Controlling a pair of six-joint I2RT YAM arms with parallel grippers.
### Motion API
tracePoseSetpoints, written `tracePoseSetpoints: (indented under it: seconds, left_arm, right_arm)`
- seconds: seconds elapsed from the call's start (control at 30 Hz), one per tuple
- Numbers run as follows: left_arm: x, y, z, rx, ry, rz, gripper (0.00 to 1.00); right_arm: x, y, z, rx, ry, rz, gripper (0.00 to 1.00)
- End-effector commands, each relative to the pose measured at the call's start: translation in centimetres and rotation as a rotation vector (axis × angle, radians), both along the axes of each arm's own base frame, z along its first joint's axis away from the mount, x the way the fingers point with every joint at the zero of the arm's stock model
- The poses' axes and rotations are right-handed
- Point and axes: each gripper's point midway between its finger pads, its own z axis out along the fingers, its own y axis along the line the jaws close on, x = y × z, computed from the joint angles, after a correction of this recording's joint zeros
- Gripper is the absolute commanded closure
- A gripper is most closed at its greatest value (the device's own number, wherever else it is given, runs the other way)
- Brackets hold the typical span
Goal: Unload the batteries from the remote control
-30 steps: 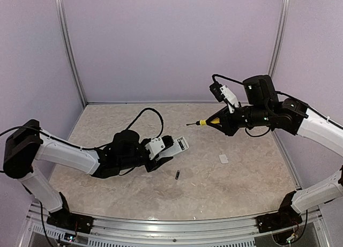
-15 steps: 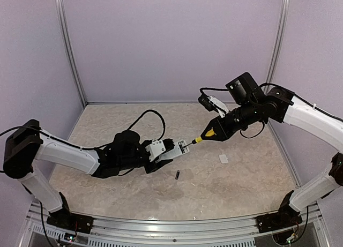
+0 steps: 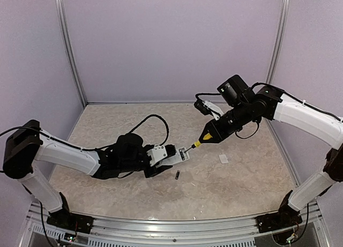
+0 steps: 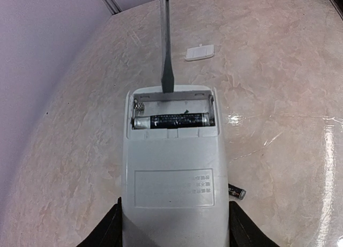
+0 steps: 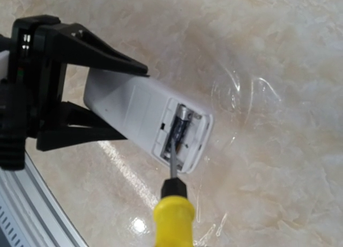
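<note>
My left gripper (image 3: 167, 156) is shut on the white remote control (image 3: 179, 154), holding it by its sides above the table. In the left wrist view the remote (image 4: 171, 182) lies back up with its compartment open, one dark battery (image 4: 171, 120) inside and the other slot empty. A second battery (image 3: 177, 175) lies on the table under the remote, also in the left wrist view (image 4: 236, 192). My right gripper (image 3: 215, 129) is shut on the yellow-handled screwdriver (image 3: 203, 136). Its blade (image 5: 172, 164) reaches into the compartment beside the battery (image 5: 179, 130).
The small white square cover piece (image 3: 223, 158) lies on the table to the right of the remote, also in the left wrist view (image 4: 200, 52). The marbled table (image 3: 230, 188) is walled at the back and sides. A black cable (image 3: 155, 118) loops behind my left arm.
My right arm has swung down and left, bringing the screwdriver tip from mid-air to the remote's open compartment. My left gripper has shifted slightly down with the remote.
</note>
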Motion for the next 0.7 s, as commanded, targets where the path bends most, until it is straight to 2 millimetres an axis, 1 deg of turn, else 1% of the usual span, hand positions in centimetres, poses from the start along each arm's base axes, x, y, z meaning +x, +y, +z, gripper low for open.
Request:
tracePoseSetpoints:
  seconds: [0.0, 0.67]
  left_arm:
    - [-0.3, -1.0, 0.9, -0.04, 0.03, -0.019, 1.0]
    - [-0.3, -1.3, 1.3, -0.065, 0.044, -0.02, 1.0]
  right_arm:
    - [0.5, 0.1, 0.1, -0.005, 0.008, -0.015, 1.0]
    - [1.1, -0.2, -1.3, -0.045, 0.023, -0.056, 1.0]
